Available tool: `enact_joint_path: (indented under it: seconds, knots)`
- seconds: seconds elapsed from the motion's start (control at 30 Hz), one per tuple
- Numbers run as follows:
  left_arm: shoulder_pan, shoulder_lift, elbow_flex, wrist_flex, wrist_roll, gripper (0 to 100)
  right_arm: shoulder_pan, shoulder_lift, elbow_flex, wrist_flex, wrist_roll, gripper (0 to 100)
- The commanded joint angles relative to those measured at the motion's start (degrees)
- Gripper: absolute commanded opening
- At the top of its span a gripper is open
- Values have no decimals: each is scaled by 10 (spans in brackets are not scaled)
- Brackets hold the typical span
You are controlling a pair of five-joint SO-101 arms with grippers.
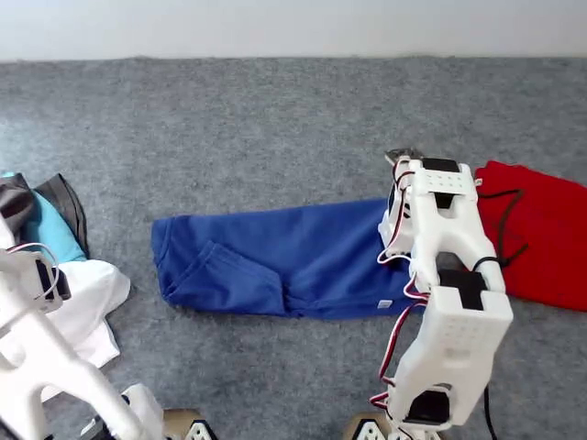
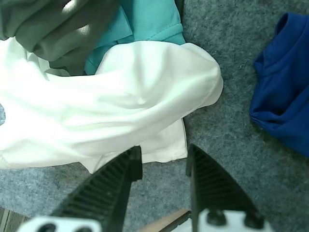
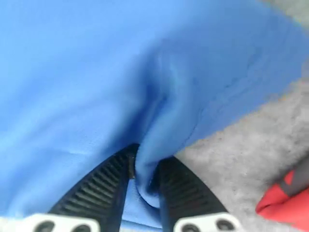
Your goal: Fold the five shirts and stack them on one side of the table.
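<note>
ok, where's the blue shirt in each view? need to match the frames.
High view: blue shirt lies across the middle of the grey table, one end under the right arm.
Left wrist view: blue shirt lies past the white shirt, bare table between.
Right wrist view: a fold of the blue shirt is pinched in the right pincer.
Shared landmark: the grey table, in all three.
</note>
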Motion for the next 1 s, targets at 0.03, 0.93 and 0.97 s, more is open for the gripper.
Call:
enact_joint_path:
  seconds: [0.03, 0.93, 0.97]
  knots:
    - [2, -14, -3, 0, 0, 163, 10, -106, -5, 49, 52, 9]
    - [2, -15, -3, -4, 0, 163, -158, -273, -150, 231, 211, 9]
    - [2, -15, -3, -4, 0, 163, -186, -273, -150, 229, 202, 9]
